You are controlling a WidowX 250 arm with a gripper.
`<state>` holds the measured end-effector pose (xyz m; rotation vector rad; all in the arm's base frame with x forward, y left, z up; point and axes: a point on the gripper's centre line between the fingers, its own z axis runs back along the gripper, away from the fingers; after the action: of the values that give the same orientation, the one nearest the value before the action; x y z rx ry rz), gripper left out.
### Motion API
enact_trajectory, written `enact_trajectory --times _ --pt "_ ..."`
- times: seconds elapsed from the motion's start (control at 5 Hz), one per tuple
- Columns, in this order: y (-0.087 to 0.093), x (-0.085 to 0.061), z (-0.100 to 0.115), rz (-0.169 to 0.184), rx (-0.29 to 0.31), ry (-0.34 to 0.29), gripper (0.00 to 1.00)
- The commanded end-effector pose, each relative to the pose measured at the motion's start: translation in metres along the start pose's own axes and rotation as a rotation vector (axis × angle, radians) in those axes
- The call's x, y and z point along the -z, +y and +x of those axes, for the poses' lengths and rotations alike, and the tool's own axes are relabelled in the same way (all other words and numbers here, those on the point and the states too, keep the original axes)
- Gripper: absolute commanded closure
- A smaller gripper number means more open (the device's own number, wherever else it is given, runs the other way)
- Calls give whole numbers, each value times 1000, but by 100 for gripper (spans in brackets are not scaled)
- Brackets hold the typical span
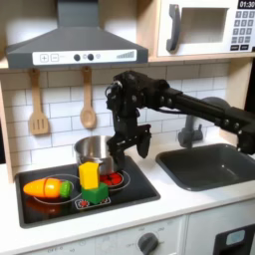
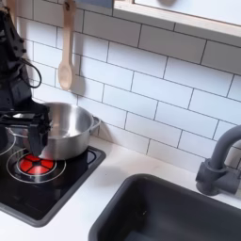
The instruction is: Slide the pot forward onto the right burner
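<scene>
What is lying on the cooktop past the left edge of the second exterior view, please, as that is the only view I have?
Observer: In the first exterior view, a yellow toy block on a green one stands on the cooktop, just in front of the pot.
Operator: Is anything else on it?
Observer: An orange toy vegetable lies near the cooktop's edge at the first exterior view's left.
Operator: And above the stove?
Observer: A grey hood hangs over it, with a microwave at the first exterior view's right.

The arm (image 1: 139, 110) hides the pot's (image 1: 93, 151) right side in the first exterior view; jaws' state unclear
</scene>
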<state>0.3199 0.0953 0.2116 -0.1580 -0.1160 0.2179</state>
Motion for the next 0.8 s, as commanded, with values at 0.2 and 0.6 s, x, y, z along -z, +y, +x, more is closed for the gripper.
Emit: enact_trajectory --times 0.2,0.6 --pt "-21 -41 -17 21 42 -97 100" --pt "-12 -37 -10 37 64 -141 100"
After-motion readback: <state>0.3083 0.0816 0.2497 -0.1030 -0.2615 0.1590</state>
